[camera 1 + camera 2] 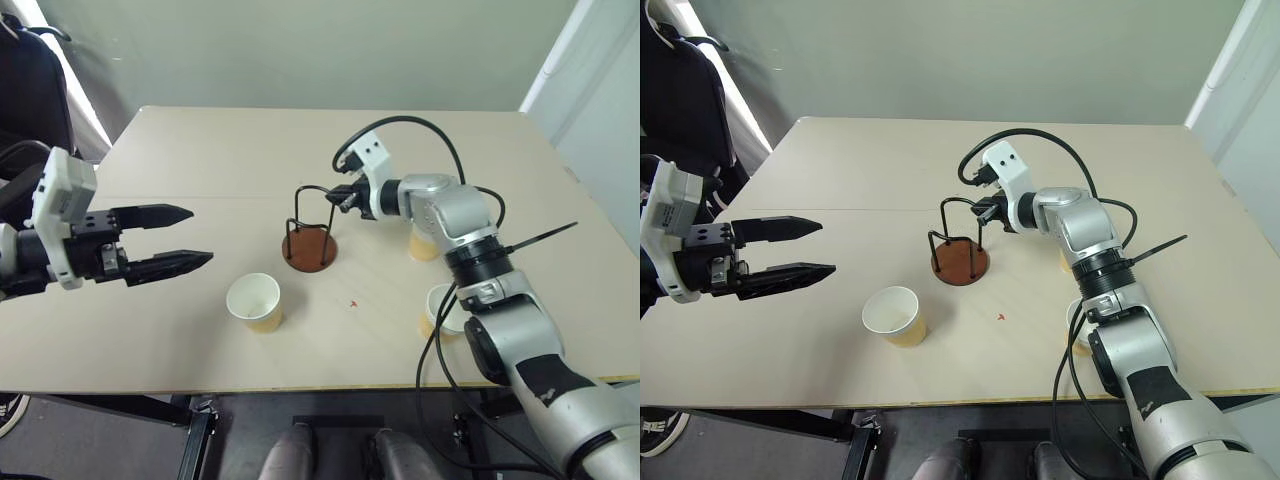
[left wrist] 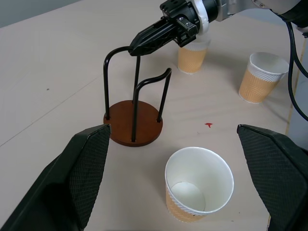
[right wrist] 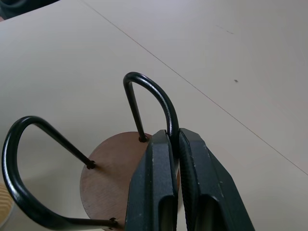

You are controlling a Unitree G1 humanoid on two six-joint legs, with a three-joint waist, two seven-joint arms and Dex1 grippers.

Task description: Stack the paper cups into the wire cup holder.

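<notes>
1. Starting at the left, the left hand is seen hovering above the desk with its two black fingers spread wide and nothing between them. It is kept well apart from the cups and the holder.

2. Next to the right, one paper cup is found upright on the desk near the front edge, mouth up and empty, near the holder but not touching it.

3. At the middle, the wire cup holder stands upright on its round reddish-brown base. No cup is seated inside its black wire loops.

4. The right hand is reached across to the holder, and its fingers are pinched narrow on the top of one wire loop, as shown in the right wrist view. The holder is judged to be held for steadying or repositioning rather than a cup being carried.

5. Further right, a second cup is seen upright behind the right forearm, and a third cup stands nearer the front, partly hidden by the arm in the head views.

6. As for progress, nothing is judged to be stacked yet: all three cups remain on the desk, so every placement is still left to do.
</notes>
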